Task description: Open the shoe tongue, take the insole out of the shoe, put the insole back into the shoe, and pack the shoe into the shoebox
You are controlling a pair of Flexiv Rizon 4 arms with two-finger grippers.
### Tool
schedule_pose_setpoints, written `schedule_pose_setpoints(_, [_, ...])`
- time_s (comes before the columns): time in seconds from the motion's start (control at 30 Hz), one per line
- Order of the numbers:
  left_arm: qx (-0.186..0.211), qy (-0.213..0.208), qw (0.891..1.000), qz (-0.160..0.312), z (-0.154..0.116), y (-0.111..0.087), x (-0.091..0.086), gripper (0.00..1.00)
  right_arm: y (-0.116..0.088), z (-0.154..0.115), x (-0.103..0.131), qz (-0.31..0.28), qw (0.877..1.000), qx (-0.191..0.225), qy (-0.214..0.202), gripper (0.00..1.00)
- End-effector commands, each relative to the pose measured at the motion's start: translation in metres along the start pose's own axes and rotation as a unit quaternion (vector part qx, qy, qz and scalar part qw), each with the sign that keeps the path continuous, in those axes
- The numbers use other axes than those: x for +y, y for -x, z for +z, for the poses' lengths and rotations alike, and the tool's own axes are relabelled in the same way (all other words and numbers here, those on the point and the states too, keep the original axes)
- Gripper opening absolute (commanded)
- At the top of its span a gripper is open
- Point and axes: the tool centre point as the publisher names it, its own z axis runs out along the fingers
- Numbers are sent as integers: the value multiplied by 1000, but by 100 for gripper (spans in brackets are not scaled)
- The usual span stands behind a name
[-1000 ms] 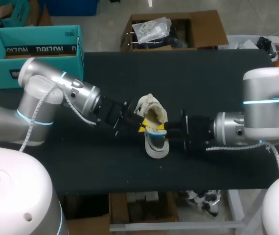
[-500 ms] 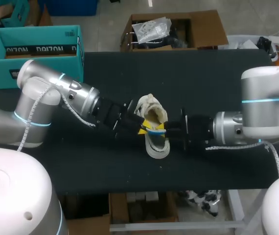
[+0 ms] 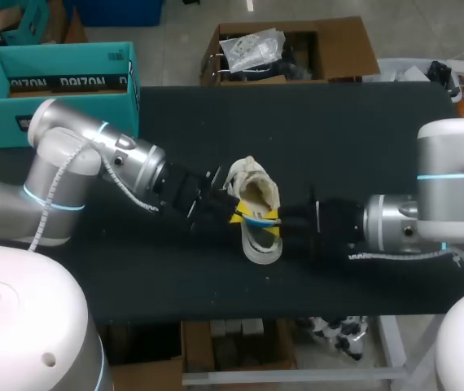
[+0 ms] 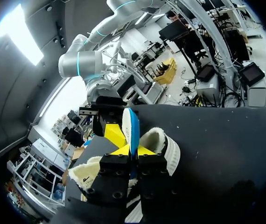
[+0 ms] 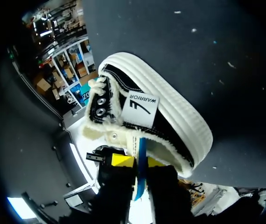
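Black table (image 3: pixel 362 138): left gripper (image 4: pixel 132 150) pinches and right gripper (image 5: pixel 140 161) is closing on the thin insole (image 4: pixel 131 125) edge-on at the sneaker (image 5: pixel 170 109) mouth; likely light and floppy, best held by its rim.

Black shoe (image 3: pixel 260 244) w/ white sole mid-table, blue insole (image 4: pixel 132 126) partly out, open teal shoebox (image 3: pixel 0 118) far left
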Motion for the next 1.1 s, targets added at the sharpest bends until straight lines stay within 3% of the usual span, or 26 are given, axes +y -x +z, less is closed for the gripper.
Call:
schedule_pose_setpoints(0.03, [-4,1,1000,0,3,-1,0,0,1,-4,-1,-3,1000,7,-9,0])
schedule_pose_setpoints(0.23, [-6,9,1000,-4,7,-4,4,0,3,7,5,-7,999,-2,-32,0])
schedule_pose_setpoints(0.57, [-11,27,999,-20,5,-6,18,0,5,22,22,0,999,-23,-30,0])
schedule_pose_setpoints(0.6, [-11,27,999,-20,4,-6,18,13,5,22,23,0,999,-23,-30,0])
schedule_pose_setpoints(0.63, [-11,26,999,-20,3,-6,17,33,5,21,24,1,999,-23,-29,0])
schedule_pose_setpoints(0.67, [-11,24,999,-19,3,-6,15,44,5,21,25,2,999,-22,-27,0])
schedule_pose_setpoints(0.7, [-12,22,1000,-17,2,-6,14,48,5,20,26,2,999,-22,-26,0])
schedule_pose_setpoints(0.8, [-13,21,1000,-13,0,-7,11,44,5,17,27,4,999,-22,-23,0])
schedule_pose_setpoints(0.83, [-13,21,1000,-12,0,-7,10,36,6,17,27,4,999,-22,-22,0])
schedule_pose_setpoints(0.9, [-12,21,1000,-10,1,-7,9,0,6,16,28,5,1000,-22,-21,0])
schedule_pose_setpoints(1.07, [-9,22,1000,-9,4,-6,11,0,5,14,26,5,1000,-22,-18,0])
schedule_pose_setpoints(1.1, [-7,22,1000,-9,5,-6,11,0,5,13,25,5,1000,-21,-18,6])
